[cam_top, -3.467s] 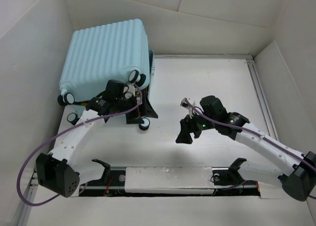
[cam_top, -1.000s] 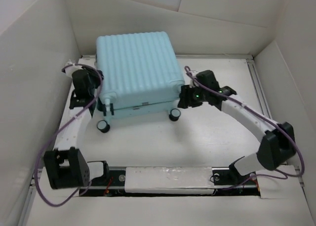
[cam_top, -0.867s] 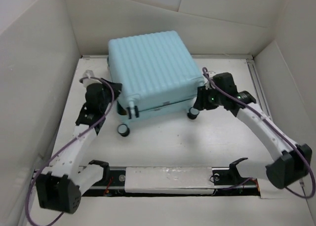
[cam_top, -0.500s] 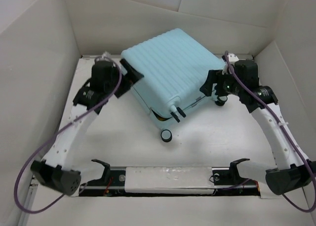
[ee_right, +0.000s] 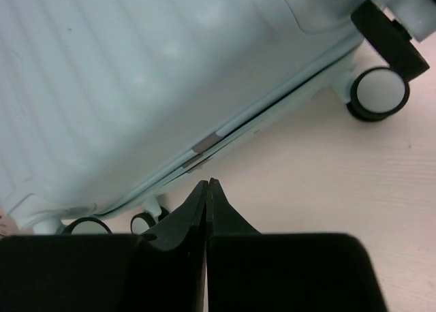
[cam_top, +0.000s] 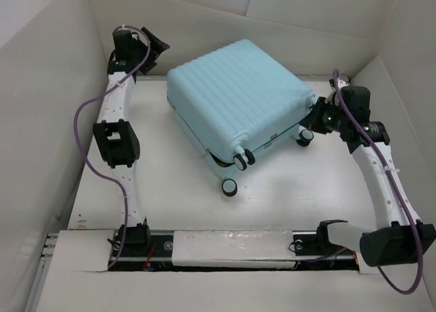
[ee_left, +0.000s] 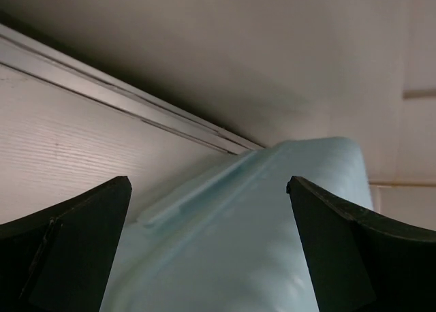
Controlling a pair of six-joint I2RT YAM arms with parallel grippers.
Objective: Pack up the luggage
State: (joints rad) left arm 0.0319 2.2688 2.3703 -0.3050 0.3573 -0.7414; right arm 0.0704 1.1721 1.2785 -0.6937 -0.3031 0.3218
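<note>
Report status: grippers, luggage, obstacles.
Left gripper open, off the luggage. Right gripper shut, empty, near its wheels. Luggage flat, lid down. No obstacle seen.

White table (cam_top: 272,210) enclosed by plain white walls (cam_top: 41,87).

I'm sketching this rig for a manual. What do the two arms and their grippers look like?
Both the left arm and right arm have white links with black joint housings. A purple cable loops along each. The left gripper and right gripper have matte black, tapered fingers.
</note>
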